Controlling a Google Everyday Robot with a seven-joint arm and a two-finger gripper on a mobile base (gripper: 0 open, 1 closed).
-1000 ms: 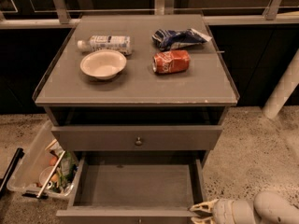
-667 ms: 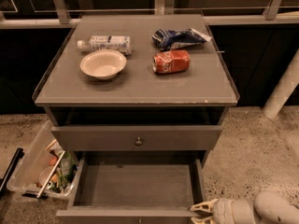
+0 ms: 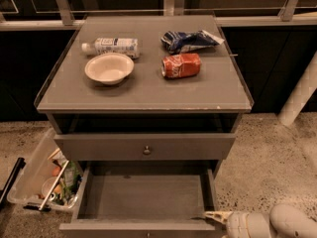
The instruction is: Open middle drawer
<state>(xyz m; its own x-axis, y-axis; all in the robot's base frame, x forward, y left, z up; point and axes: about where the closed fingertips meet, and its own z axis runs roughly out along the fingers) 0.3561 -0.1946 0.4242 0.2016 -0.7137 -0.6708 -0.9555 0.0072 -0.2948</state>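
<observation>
The middle drawer (image 3: 143,197) stands pulled out toward me, showing its bare grey inside. Its front edge (image 3: 138,227) runs along the bottom of the camera view, and its knob is mostly out of view. Above it the taller top drawer front (image 3: 99,147) with a small round knob (image 3: 146,150) is closed. My gripper (image 3: 216,215) is at the bottom right, pointing left, right at the open drawer's front right corner. The lowest drawer is out of view.
On the cabinet top (image 3: 143,90) lie a white bowl (image 3: 109,68), a plastic bottle (image 3: 111,46), a red can (image 3: 181,65) and a blue bag (image 3: 188,40). A clear bin (image 3: 29,180) of items sits on the floor at left. A white post (image 3: 299,93) stands at right.
</observation>
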